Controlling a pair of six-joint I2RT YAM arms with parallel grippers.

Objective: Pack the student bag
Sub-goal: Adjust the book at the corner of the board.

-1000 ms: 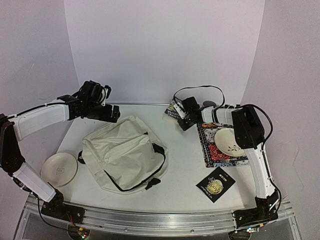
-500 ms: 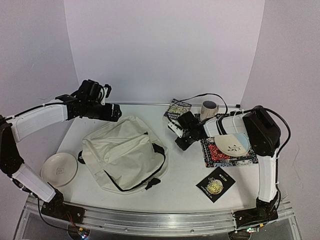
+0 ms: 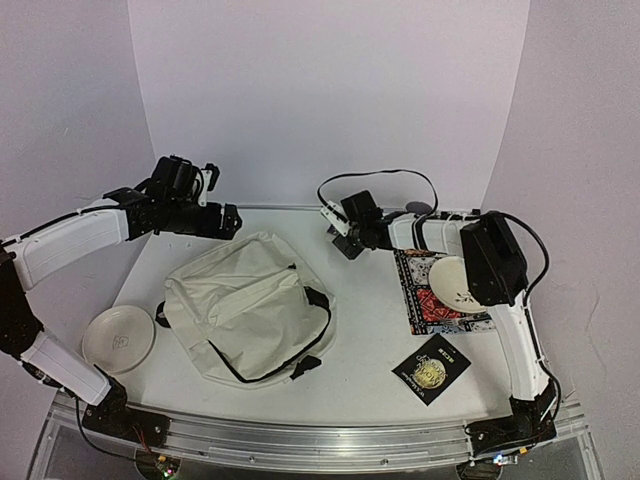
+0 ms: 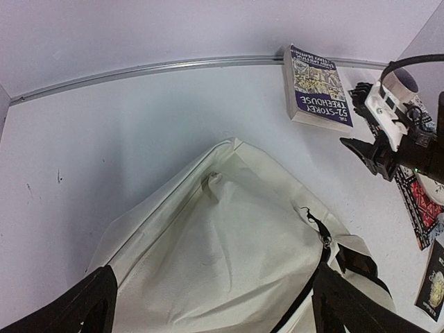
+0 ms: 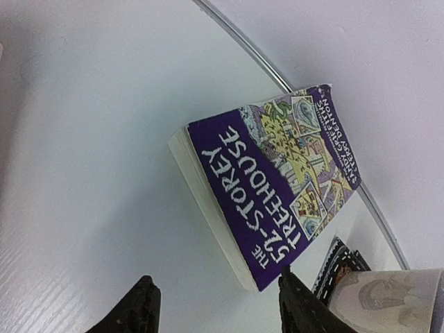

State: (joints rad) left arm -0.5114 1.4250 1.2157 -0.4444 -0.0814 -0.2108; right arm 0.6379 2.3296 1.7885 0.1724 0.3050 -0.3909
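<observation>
student bag [image 3: 245, 305]: a large soft cream fabric backpack with black zip lines and black strap ends, lying flat on the white desk [image 3: 370, 330], left of the middle
left jaws: spread wide and holding nothing; they hover over the student bag's far edge, and in the left wrist view the black fingertips [image 4: 83, 309] stand at either side of the cream fabric
right jaws: partly apart with nothing gripped; they are at the far edge of the desk, well apart from the student bag and to its right
purple paperback book [image 5: 270, 194]: thick, titled "52-Storey Treehouse", flat on the desk by the back wall; its near corner lies just beyond the gap between the right fingertips [image 5: 142, 309]; whether they touch it I cannot tell
pale printed mug [image 5: 388, 298]: just beside the book
red-blue patterned cloth mat [image 3: 420, 295]: right of the student bag, carrying a cream bowl [image 3: 455, 283]
black booklet with gold emblem [image 3: 432, 365]: near the mat
white round dish [image 3: 118, 338]: just left of the student bag
</observation>
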